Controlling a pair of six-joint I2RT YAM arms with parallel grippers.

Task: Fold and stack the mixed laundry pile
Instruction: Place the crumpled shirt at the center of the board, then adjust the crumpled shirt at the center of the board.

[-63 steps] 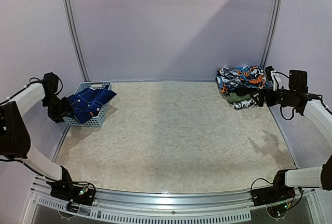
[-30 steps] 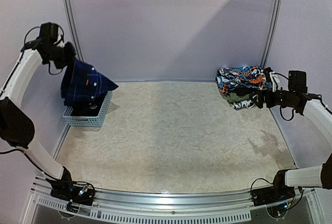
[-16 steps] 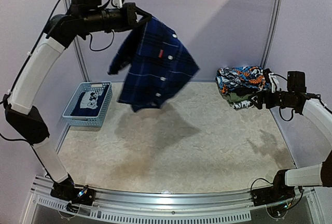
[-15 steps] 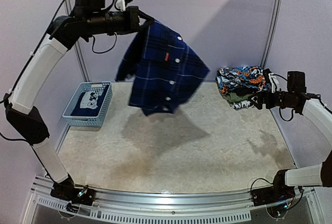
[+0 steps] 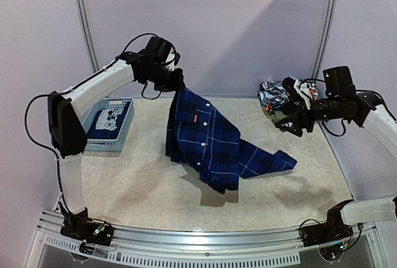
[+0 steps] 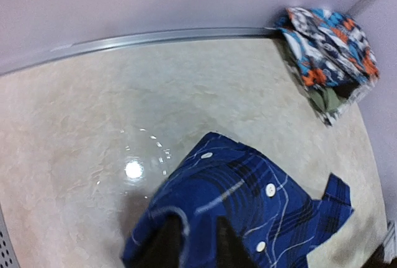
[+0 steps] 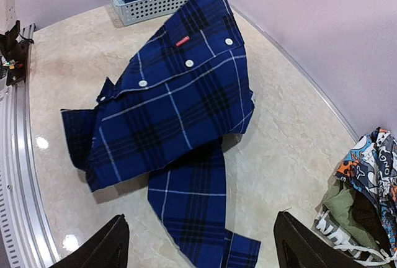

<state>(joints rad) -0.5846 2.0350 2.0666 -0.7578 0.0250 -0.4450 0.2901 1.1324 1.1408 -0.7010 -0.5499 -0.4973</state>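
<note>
The plaid shirt [image 5: 208, 141] is seen in the centre of the top view. Its hem end is lifted toward the upper middle of the frame, while its upper half and one sleeve are spread on the table [image 5: 142, 187]. The raised end is pinched in the left gripper [image 5: 178, 86], whose fingers [image 6: 166, 246] are set narrowly with blue cloth between them. A navy T-shirt [image 5: 105, 121] is seen in the basket [image 5: 99, 146] at the left edge. A stack of folded garments [image 5: 276, 97] is found at the upper right, near the back wall. The right gripper [image 7: 200, 218] is held beside that stack with its jaws spread wide and nothing between them.
</note>
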